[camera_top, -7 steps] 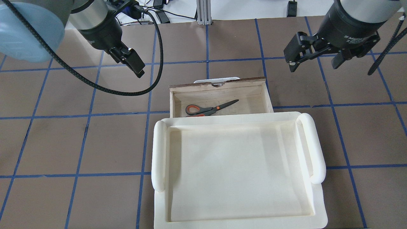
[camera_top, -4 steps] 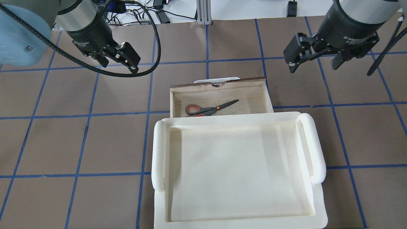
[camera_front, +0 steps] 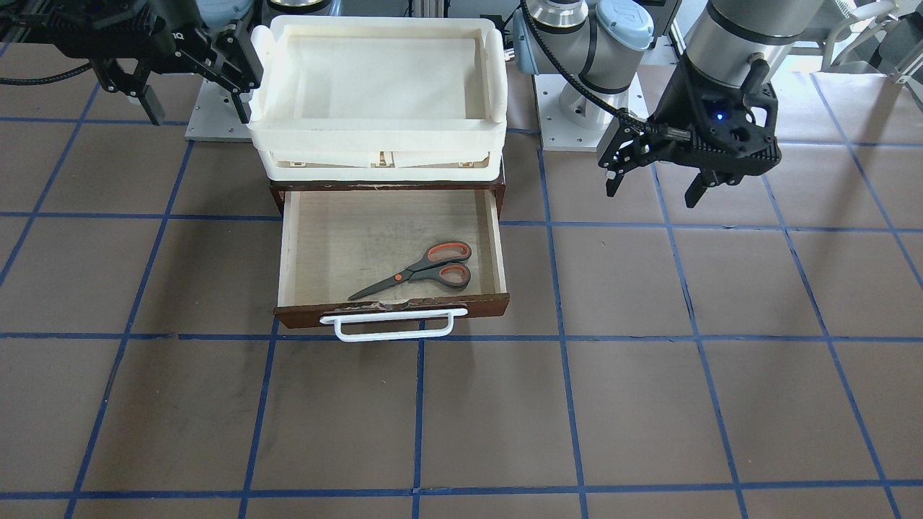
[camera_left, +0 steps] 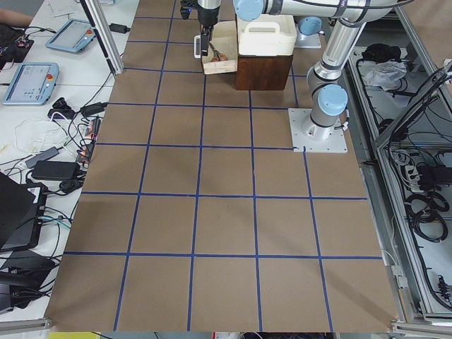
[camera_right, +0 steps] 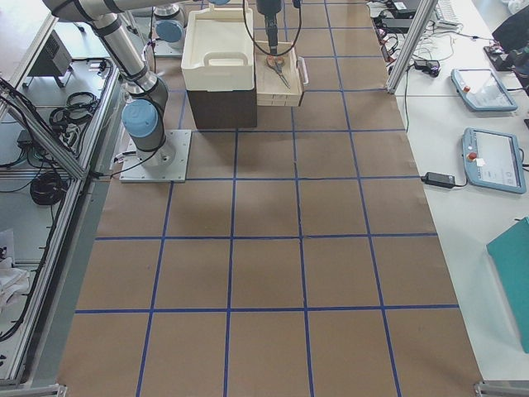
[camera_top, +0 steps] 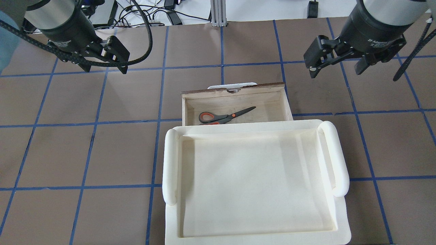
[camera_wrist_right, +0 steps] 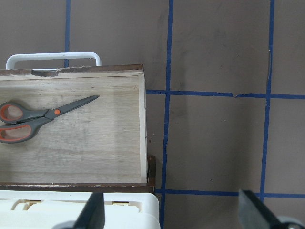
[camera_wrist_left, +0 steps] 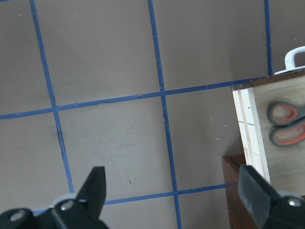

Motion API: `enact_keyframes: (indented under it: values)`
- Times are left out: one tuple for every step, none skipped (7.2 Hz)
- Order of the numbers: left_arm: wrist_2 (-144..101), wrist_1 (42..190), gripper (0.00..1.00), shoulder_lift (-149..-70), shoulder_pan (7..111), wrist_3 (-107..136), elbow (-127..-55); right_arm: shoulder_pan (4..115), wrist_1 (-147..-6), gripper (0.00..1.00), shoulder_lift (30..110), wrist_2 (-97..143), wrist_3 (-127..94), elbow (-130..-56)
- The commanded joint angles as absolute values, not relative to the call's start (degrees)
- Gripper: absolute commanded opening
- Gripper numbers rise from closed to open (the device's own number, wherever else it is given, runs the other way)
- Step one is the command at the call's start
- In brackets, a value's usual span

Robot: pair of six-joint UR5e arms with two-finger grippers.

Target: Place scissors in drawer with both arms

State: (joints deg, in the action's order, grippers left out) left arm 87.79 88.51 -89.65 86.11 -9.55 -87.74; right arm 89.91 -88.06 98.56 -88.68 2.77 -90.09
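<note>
The scissors (camera_front: pixel 422 270) lie flat inside the open drawer (camera_front: pixel 393 311), handles toward the robot's left side. They also show in the overhead view (camera_top: pixel 224 116) and in both wrist views (camera_wrist_left: pixel 286 124) (camera_wrist_right: pixel 43 119). The drawer (camera_top: pixel 235 91) is pulled out, white bar handle forward. My left gripper (camera_top: pixel 105 69) is open and empty, above the table well off the drawer's left side (camera_front: pixel 652 194). My right gripper (camera_top: pixel 335 73) is open and empty, above the table off the drawer's right side (camera_front: pixel 198 115).
A cream-white plastic tray (camera_top: pixel 170 163) sits on top of the dark brown cabinet (camera_left: pixel 263 70) that holds the drawer. Cables and plugs (camera_top: pixel 163 13) and an aluminium post (camera_top: pixel 218 13) stand at the table's far edge.
My left gripper has moved left and away from the drawer, turning so that both fingers show spread. The right gripper, the scissors and the drawer have not moved.
</note>
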Motion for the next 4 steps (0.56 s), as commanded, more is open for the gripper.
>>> enact_keyframes:
  values:
    - [87.37,89.47,1.0,-89.38,84.99,-8.88,-87.89,89.91,-88.07,1.0,98.53,-88.68,2.99,-90.09]
    - [87.19,89.47,1.0,-89.38,85.08,-8.09,-87.89,89.91,-88.07,1.0,98.44,-88.68,3.08,-90.09]
    - [87.36,89.39,1.0,-89.47,85.17,-8.0,-87.8,89.91,-88.07,1.0,98.44,-88.68,3.08,-90.09]
    - [87.45,89.38,1.0,-89.21,85.69,-7.74,-87.8,89.91,-88.07,1.0,98.44,-88.68,3.08,-90.09]
